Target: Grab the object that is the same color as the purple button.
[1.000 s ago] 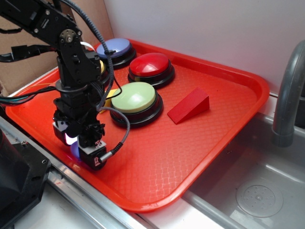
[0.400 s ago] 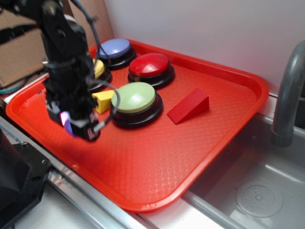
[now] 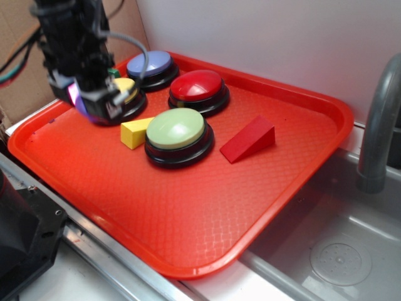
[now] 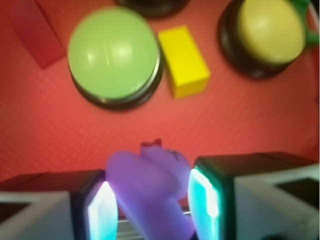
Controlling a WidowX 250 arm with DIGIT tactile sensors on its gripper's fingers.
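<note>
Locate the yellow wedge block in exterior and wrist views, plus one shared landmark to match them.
Exterior: the yellow wedge block lies left of centre on the red tray, just left of the green button.
Wrist: it sits top centre, just right of the green button.
Shared landmark: the green button, right beside the block in both views.

The object (image 4: 150,192), a small rounded, lobed purple plastic piece, sits at the bottom centre of the wrist view, pinched between two glowing pads, clear of the tray. The purple button (image 3: 150,63), periwinkle dome on a black base, stands at the exterior view's upper left.
</note>
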